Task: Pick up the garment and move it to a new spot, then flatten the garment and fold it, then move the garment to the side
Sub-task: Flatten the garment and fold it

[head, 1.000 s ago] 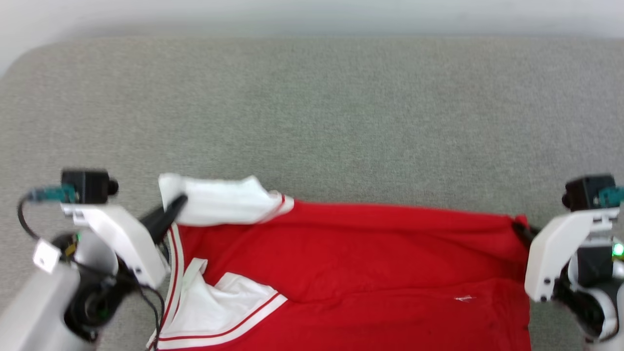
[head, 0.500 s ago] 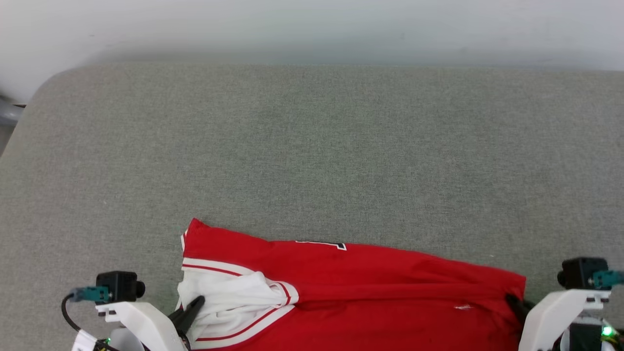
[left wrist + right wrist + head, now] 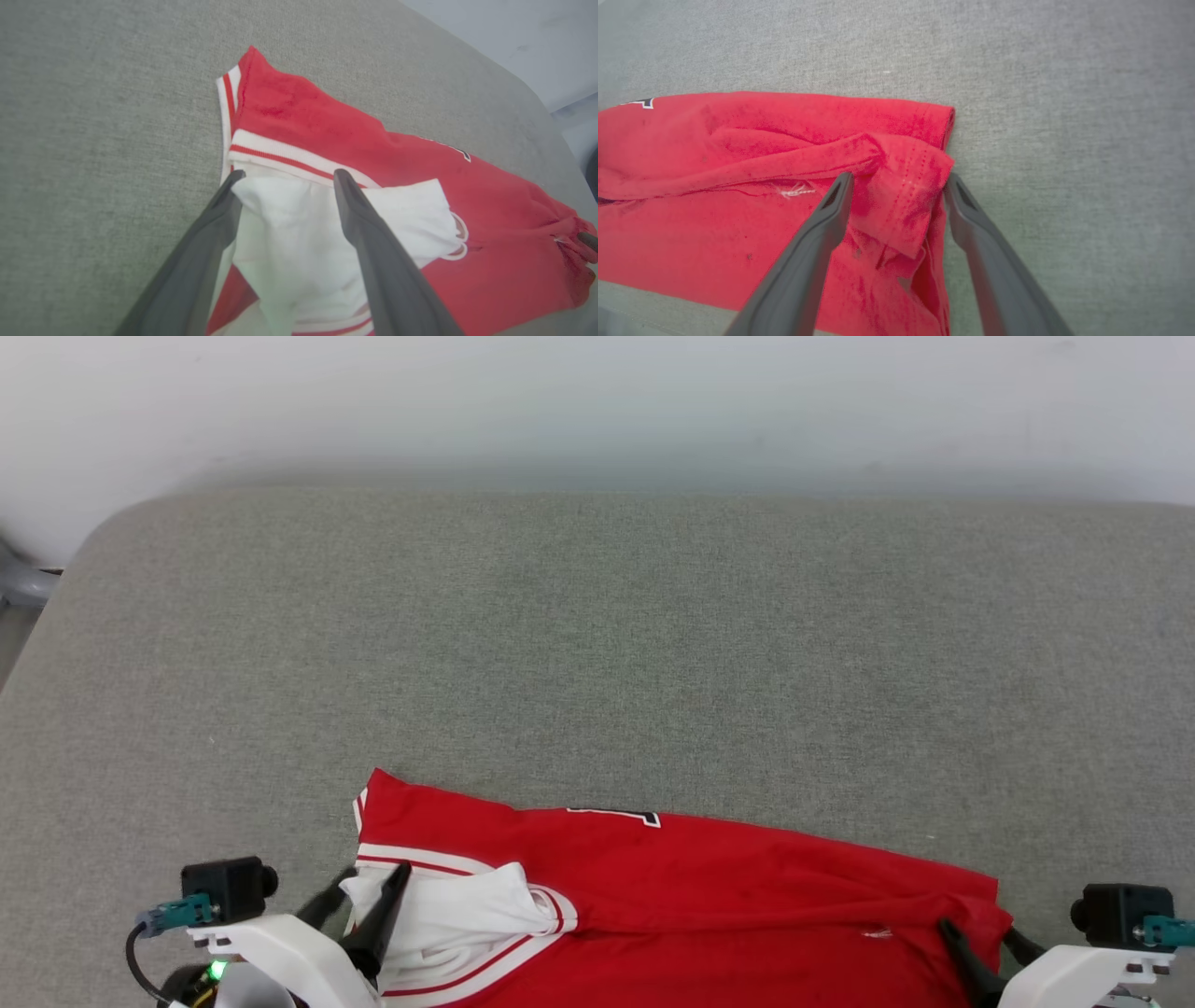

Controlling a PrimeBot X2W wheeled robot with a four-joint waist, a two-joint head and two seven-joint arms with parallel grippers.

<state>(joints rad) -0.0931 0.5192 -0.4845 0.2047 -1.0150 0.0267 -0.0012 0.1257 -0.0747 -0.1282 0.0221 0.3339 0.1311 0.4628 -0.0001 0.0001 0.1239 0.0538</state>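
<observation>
At the near edge, the left gripper [image 3: 289, 173] has its jaws open astride the white sleeve [image 3: 299, 233], and the right gripper [image 3: 899, 177] has its jaws open astride the red hem corner [image 3: 906, 200]; neither grips. The garment [image 3: 747, 877] lies folded lengthwise on the bench [image 3: 597, 644], apparently laid down there as a fold. Beyond it lie bare bench and the wall [image 3: 597, 401].
</observation>
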